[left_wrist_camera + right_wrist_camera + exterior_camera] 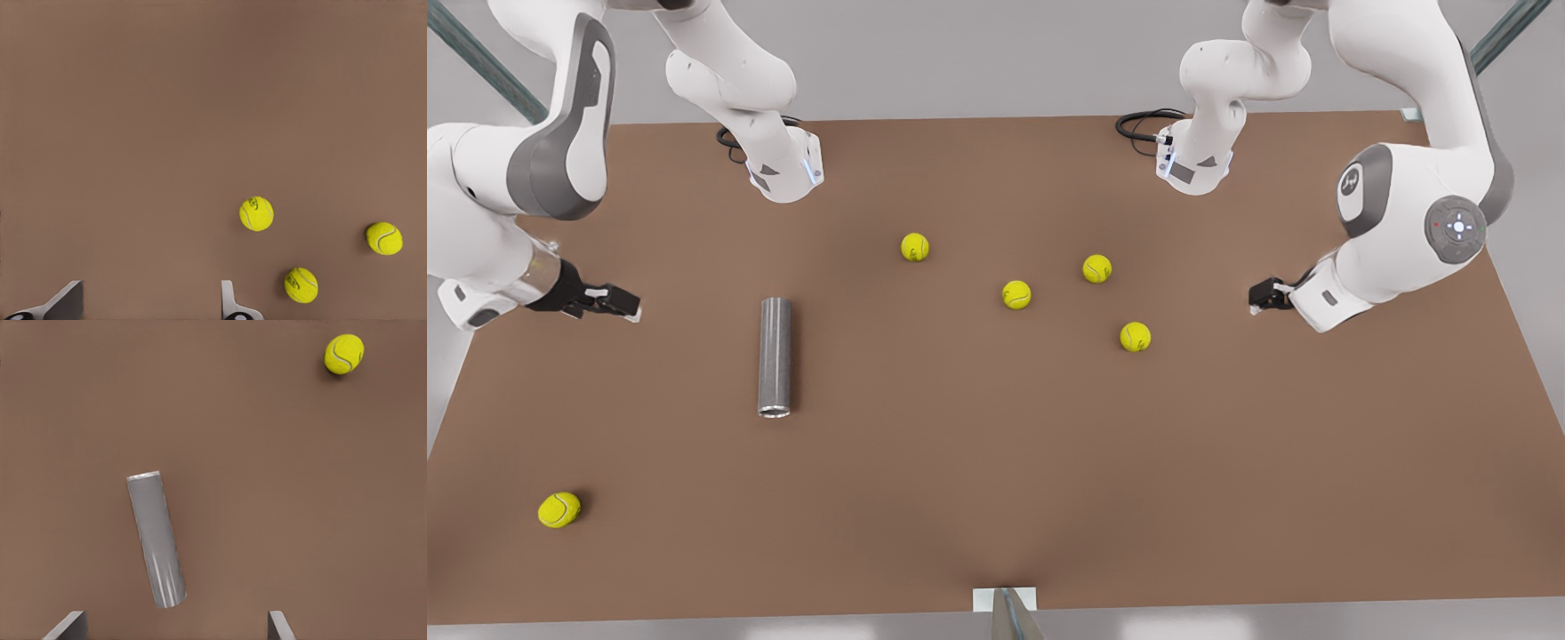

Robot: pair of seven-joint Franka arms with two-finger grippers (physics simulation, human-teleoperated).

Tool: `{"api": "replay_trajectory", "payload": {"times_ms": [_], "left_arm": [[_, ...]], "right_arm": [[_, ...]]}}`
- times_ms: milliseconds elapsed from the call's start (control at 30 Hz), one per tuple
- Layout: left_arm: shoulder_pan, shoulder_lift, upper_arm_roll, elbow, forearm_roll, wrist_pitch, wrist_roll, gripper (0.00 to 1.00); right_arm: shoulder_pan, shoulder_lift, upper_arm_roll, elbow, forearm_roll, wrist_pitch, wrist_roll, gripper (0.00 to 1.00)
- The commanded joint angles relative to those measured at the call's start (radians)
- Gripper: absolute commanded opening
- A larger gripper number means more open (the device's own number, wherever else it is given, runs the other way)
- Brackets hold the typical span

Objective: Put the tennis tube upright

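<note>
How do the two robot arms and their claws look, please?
Both arms are glossy white with grey panels and black cable loops at their bases. The right claw, at the front view's left, and the left claw, opposite, are black with pale tips.

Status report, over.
Right end effector open, empty, near tennis tube. Left end effector open by tennis balls. Tube lying flat on table. Nothing blocking.

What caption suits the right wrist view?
Right gripper, open, hovers above the lying tennis tube; one tennis ball beyond.
</note>
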Motion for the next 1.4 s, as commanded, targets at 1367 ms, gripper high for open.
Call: {"api": "replay_trajectory", "payload": {"times_ms": [1367], "left_arm": [[0.004,0.128,-0.065,0.01,-0.067,0.107,-0.093,1.0]], "right_arm": [[0.218,0.218,0.001,-0.604,-0.004,0.786,0.287,1.0]]}}
